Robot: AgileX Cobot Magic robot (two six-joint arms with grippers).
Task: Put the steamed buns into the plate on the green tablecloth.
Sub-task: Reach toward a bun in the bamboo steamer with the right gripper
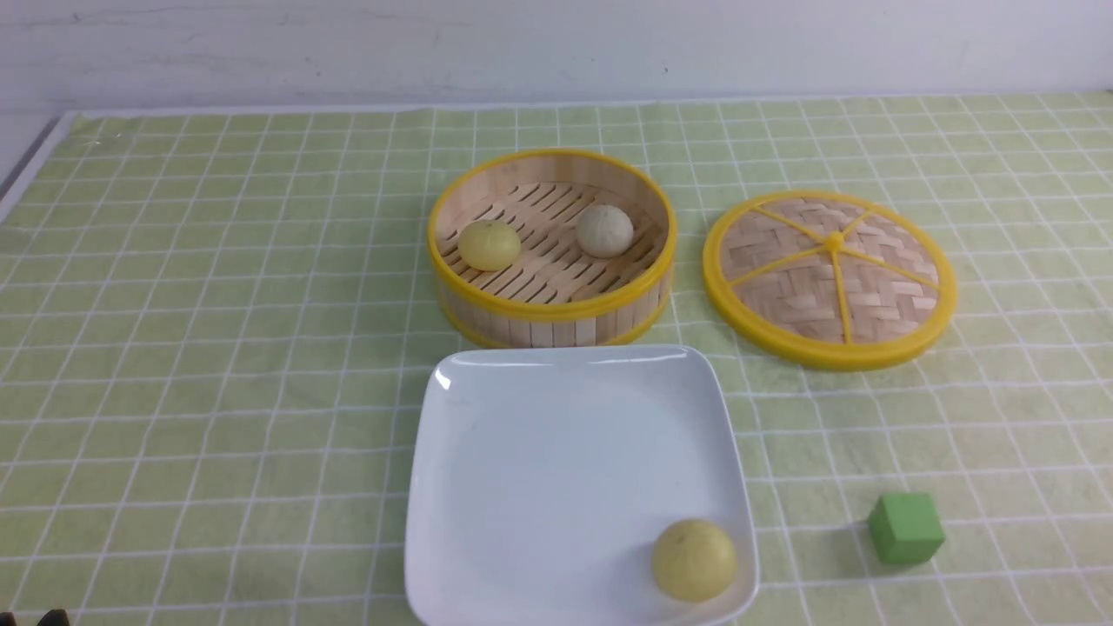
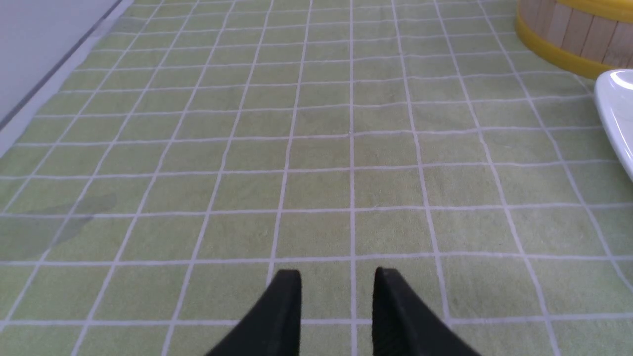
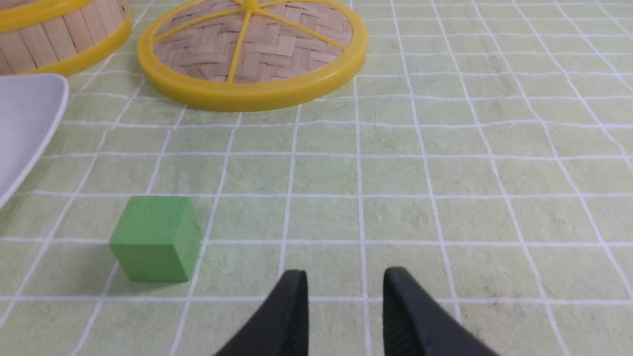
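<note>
One pale yellow steamed bun (image 1: 694,560) lies in the white square plate (image 1: 487,487), in its near right corner. A second pale yellow bun (image 1: 489,244) and the off-white bun (image 1: 605,229) lie in the open bamboo steamer (image 1: 551,306) behind the plate. All stand on the green tablecloth (image 1: 217,348). My left gripper (image 2: 337,277) hovers low over bare cloth left of the plate's edge (image 2: 618,106), its jaws part open and empty. My right gripper (image 3: 344,277) hovers over cloth right of the green cube (image 3: 154,237), jaws part open and empty. Only a bit of my left gripper shows in the front view.
The woven steamer lid (image 1: 830,276) lies flat to the right of the steamer, also in the right wrist view (image 3: 252,47). The green cube (image 1: 905,527) sits right of the plate. The cloth's left edge and a grey wall border the far side.
</note>
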